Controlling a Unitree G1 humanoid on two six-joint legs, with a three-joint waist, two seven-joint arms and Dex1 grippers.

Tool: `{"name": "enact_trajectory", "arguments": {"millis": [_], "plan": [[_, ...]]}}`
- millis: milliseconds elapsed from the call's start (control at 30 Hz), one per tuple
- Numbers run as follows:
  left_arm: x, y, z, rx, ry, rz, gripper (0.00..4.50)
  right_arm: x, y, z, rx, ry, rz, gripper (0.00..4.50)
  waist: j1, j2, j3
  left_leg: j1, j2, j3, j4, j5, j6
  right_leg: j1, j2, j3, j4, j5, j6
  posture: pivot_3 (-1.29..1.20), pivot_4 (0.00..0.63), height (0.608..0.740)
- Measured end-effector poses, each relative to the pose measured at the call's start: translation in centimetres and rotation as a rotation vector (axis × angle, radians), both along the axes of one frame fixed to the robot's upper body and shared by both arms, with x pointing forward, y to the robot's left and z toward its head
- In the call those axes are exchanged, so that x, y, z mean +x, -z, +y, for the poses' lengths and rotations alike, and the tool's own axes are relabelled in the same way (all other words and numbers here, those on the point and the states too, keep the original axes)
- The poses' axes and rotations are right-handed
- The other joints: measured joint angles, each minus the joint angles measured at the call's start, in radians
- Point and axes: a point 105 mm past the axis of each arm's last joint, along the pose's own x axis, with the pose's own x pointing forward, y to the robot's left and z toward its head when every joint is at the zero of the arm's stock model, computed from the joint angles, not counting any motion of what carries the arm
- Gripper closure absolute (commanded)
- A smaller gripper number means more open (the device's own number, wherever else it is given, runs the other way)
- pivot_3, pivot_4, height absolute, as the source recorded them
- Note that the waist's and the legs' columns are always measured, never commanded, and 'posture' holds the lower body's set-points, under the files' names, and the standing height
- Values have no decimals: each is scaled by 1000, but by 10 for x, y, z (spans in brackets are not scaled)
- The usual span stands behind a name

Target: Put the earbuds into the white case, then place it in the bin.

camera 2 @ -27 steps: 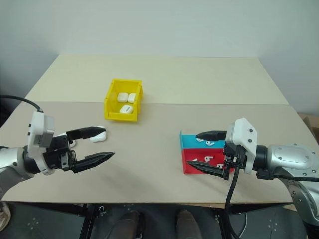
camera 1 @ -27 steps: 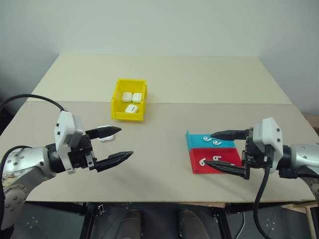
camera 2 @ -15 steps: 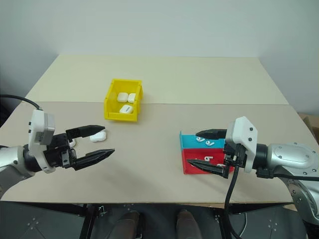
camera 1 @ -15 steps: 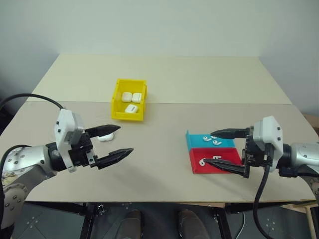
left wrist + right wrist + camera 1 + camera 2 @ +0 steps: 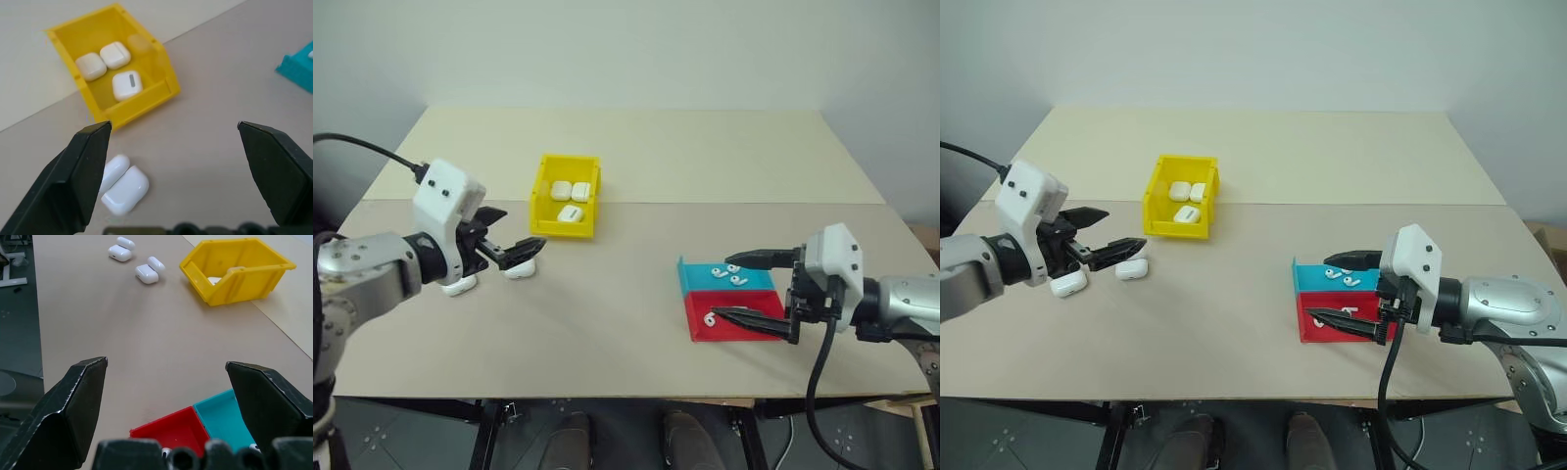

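Two white cases lie open on the table in front of the yellow bin (image 5: 542, 191): one white case (image 5: 521, 270) near the bin, another (image 5: 462, 285) further left. Three closed cases (image 5: 572, 199) lie inside the bin. My left gripper (image 5: 525, 229) is open and hangs well above the table, holding nothing. Small white earbuds (image 5: 731, 275) lie in the teal tray (image 5: 697, 281), and another earbud (image 5: 710, 318) in the red tray (image 5: 705, 335). My right gripper (image 5: 732, 286) is open over these trays, its lower finger above the red one.
The two shallow trays stand one behind the other at the front right of the beige table (image 5: 636, 294). A seam (image 5: 754, 204) runs across the table under the bin.
My left gripper has swung left and toward the bin and now sits over the open cases. The right gripper has stayed over the trays.
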Motion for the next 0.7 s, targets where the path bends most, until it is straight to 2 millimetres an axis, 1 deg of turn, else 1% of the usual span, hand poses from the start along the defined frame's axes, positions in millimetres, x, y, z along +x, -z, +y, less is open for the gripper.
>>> {"name": "enact_trajectory", "arguments": {"millis": [33, 67, 133, 233, 333, 433, 500, 600, 700], "plan": [[1, 0, 3, 13, -16, 27, 0, 0, 0, 0, 0, -1, -1, 12, 0, 0, 0, 0, 0, 0, 0, 0, 0, 0, 0, 0, 0, 0, 0, 0, 150, 740], [3, 2, 7, 25, -54, 90, 0, 0, 0, 1, 1, 2, -2, 12, 2, 0, 0, 0, -1, 0, 0, 0, 0, 1, 0, 0, 0, 0, 0, 0, 150, 740], [6, 4, 20, 43, -134, 185, 0, -1, -1, 2, 4, 0, -8, 12, 2, 0, 0, 0, -1, 0, 0, 0, 0, 1, 0, -1, 0, 0, 1, 0, 150, 740], [4, 11, 36, 71, -209, 275, 0, -1, 1, 1, 5, 7, -2, 12, -3, -1, 1, -1, 0, -3, -1, 0, 0, -2, 0, 1, 0, -1, 1, 0, 150, 740], [1, 12, 52, 83, -271, 349, 0, -1, 3, 1, 11, 11, 7, 12, -3, -2, 1, -1, 0, -6, -1, 0, 0, -3, 0, 1, 1, -1, 0, 0, 150, 740], [-1, 9, 63, 100, -331, 406, 0, -1, 4, 1, 15, 12, 11, 12, 0, -2, 1, 0, -1, -6, 0, 0, 0, -1, -1, 0, 1, -1, 0, 0, 150, 740], [1, 11, 66, 111, -365, 423, 0, -2, 4, 1, 16, 12, 11, 12, 4, -2, 1, 0, -1, -6, 0, 0, 0, -1, -1, 0, 1, -1, 0, 0, 150, 740], [9, 14, 70, 87, -427, 434, 0, -3, 5, 2, 15, 10, 11, 12, 7, -2, 1, -1, -1, -7, 0, 0, 0, -1, -1, 0, 1, -1, 1, 0, 150, 740], [18, 19, 85, 52, -559, 444, 0, -4, 6, 3, 14, 9, 14, 12, 4, -3, 1, -1, -1, -7, 0, 0, 0, -2, -2, 0, 1, -1, 1, 0, 150, 740]]}}
